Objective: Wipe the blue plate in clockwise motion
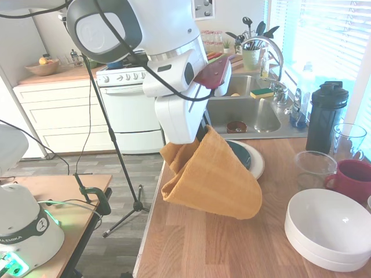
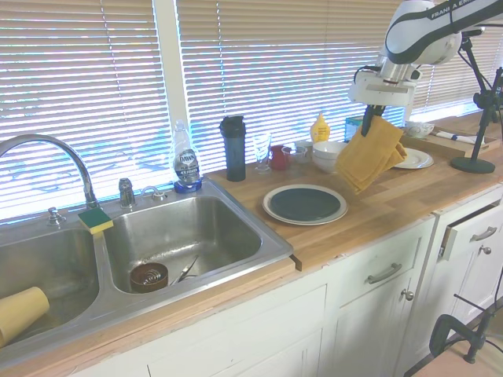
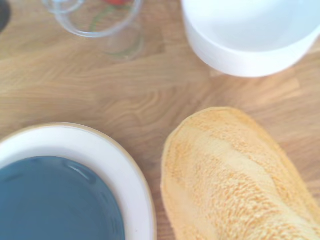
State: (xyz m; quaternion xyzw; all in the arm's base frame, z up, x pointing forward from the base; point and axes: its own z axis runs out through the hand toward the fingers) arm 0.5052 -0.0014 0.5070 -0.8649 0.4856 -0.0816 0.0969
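hand (image 2: 371, 119): clenched on the top of the yellow cloth, raised above the worktop, fingers mostly hidden by the fabric
yellow cloth (image 2: 371, 154): mustard terry towel, folded, hanging free from the hand with its lower end clear of the wood; in the wrist view (image 3: 235, 175) it fills the corner beside the plates
blue plate (image 2: 305, 203): dark teal, glossy, lying flat inside the cream plate; in the first exterior view (image 1: 241, 153) the cloth covers most of it; the wrist view (image 3: 55, 200) shows its surface bare
cream plate (image 2: 278, 214): larger, pale rim ringing the blue plate all round, flat on the worktop near the sink
cloth to plate: apart, the towel hangs off to one side of the plates, not touching either
worktop (image 2: 377, 212): light wood butcher block
white bowls (image 1: 329, 229): stacked, near the cloth, on the side away from the sink
clear glass (image 1: 313, 168): beside the bowls, on the window side of the plates
red mug (image 1: 353, 178): just beside the glass
sink (image 2: 181, 236): steel, well apart from the hand, with a dark round dish at the bottom
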